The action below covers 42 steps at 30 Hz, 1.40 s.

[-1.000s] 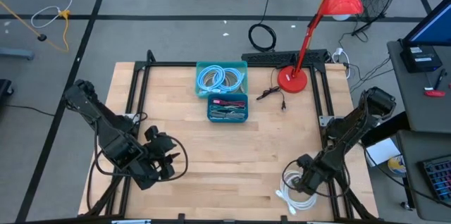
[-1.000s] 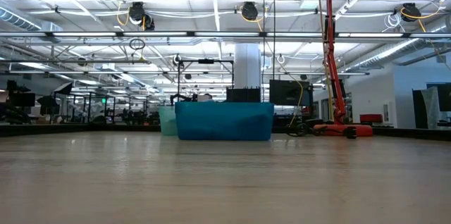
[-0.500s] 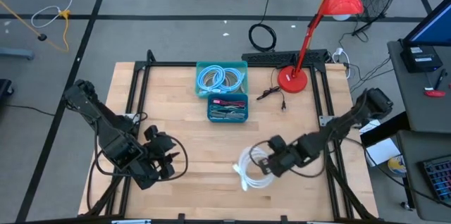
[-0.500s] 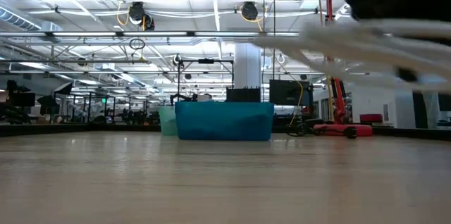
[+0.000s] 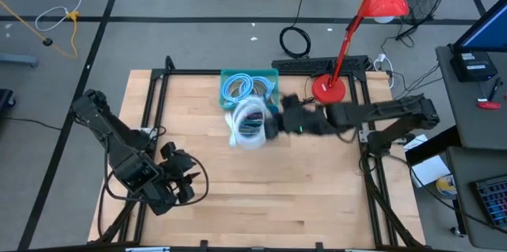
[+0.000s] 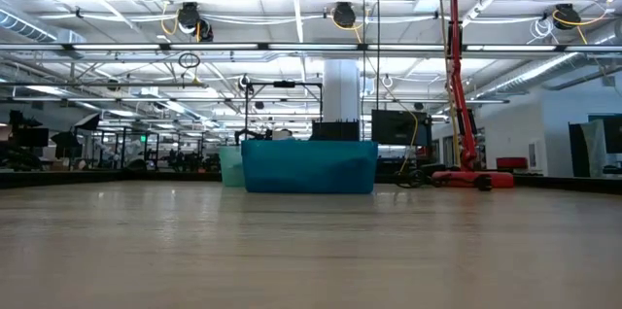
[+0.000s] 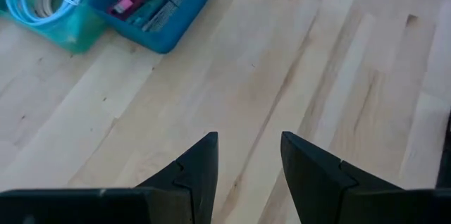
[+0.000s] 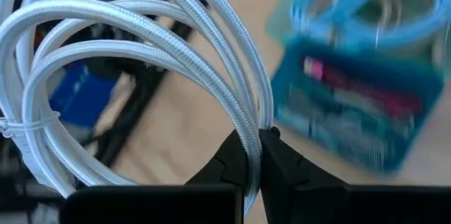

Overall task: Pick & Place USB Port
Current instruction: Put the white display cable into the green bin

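Right gripper [image 8: 252, 155], clamped on the white cable coil [image 5: 250, 122], carries it above the blue bin [image 7: 156, 4] for placement; left gripper [image 7: 248, 155] parted, idle.

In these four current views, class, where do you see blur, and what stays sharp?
High view: the white cable coil and right gripper are smeared; the left gripper is crisp. Right wrist view: the coil in the jaws is sharp, the blue bin behind is blurred. Low view: a streak at the top edge; the bins are sharp. Left wrist view: sharp throughout.
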Each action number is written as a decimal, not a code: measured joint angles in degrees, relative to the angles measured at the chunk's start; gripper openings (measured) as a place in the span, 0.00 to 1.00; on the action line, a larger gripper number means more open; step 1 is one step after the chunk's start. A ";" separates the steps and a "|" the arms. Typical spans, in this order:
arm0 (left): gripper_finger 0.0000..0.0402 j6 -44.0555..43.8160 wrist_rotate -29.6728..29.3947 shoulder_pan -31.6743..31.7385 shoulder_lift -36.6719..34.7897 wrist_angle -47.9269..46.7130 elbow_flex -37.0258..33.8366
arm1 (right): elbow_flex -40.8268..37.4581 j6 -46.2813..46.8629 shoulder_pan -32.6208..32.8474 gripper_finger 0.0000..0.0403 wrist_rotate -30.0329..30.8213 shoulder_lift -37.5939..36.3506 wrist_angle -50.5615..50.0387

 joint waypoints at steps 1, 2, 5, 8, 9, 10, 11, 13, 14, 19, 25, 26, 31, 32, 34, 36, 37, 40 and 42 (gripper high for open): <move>0.39 -0.10 -0.53 0.25 0.00 -0.16 0.00 | 0.28 -1.64 -1.99 0.02 -0.34 0.00 1.30; 0.39 -0.37 -0.99 0.56 0.00 -0.51 0.00 | 0.37 -3.29 -3.98 0.02 -0.83 0.00 2.57; 0.39 -0.88 -1.95 2.01 -0.37 -1.66 0.00 | 0.39 -6.96 -10.73 0.02 -4.22 0.00 4.59; 0.39 -1.03 -2.04 4.19 -1.66 -2.58 0.00 | 0.41 -9.74 -17.95 0.02 -7.82 1.39 6.96; 0.39 -0.97 -2.03 5.00 -2.25 -2.64 0.02 | 0.41 -10.43 -20.27 0.02 -9.28 1.84 7.96; 0.39 -0.78 -2.08 5.89 -2.93 -2.64 0.01 | 0.38 -11.41 -22.56 0.02 -10.62 2.39 8.19; 0.39 -0.69 -2.38 6.83 -3.77 -2.67 0.00 | 0.33 -12.44 -24.75 0.02 -12.13 3.00 9.04; 0.39 -0.24 -3.39 9.19 -5.74 -2.64 0.01 | 0.43 -13.43 -29.03 0.02 -15.30 4.63 13.32; 0.39 -0.20 -4.00 10.47 -6.72 -2.63 0.00 | 0.50 -13.80 -30.97 0.02 -17.42 5.45 14.93; 0.39 2.56 -5.50 18.48 -12.11 -2.04 0.02 | 2.11 -15.86 -38.80 0.02 -26.13 11.19 18.97; 0.39 6.52 -5.52 27.51 -16.60 -2.01 0.02 | 13.36 -24.23 -42.95 0.02 -31.99 20.35 14.09; 0.39 7.05 -5.46 28.70 -17.07 -2.01 0.02 | 15.80 -25.74 -43.02 0.02 -32.25 21.89 12.46; 0.39 9.76 -4.19 32.70 -17.74 -1.95 0.02 | 29.08 -37.33 -42.46 0.02 -32.99 29.15 1.66; 0.39 10.46 -3.91 33.15 -17.71 -1.93 0.02 | 31.51 -39.66 -42.36 0.02 -32.88 30.53 -0.22; 0.39 11.46 -3.19 33.96 -17.54 -1.85 0.02 | 35.87 -43.36 -41.88 0.02 -31.67 33.14 -4.17; 0.39 12.47 -2.27 34.75 -17.30 -1.84 0.02 | 39.27 -46.91 -41.39 0.02 -30.15 35.28 -8.29; 0.39 13.08 -1.86 35.05 -17.22 -1.84 0.02 | 40.95 -48.51 -41.18 0.02 -29.56 36.34 -9.88; 0.39 14.54 -1.44 35.99 -17.28 -1.82 0.02 | 43.95 -53.26 -40.45 0.02 -27.08 38.35 -14.67; 0.39 14.71 -1.36 36.77 -17.29 -1.88 0.02 | 44.61 -55.58 -39.94 0.02 -26.91 39.45 -16.18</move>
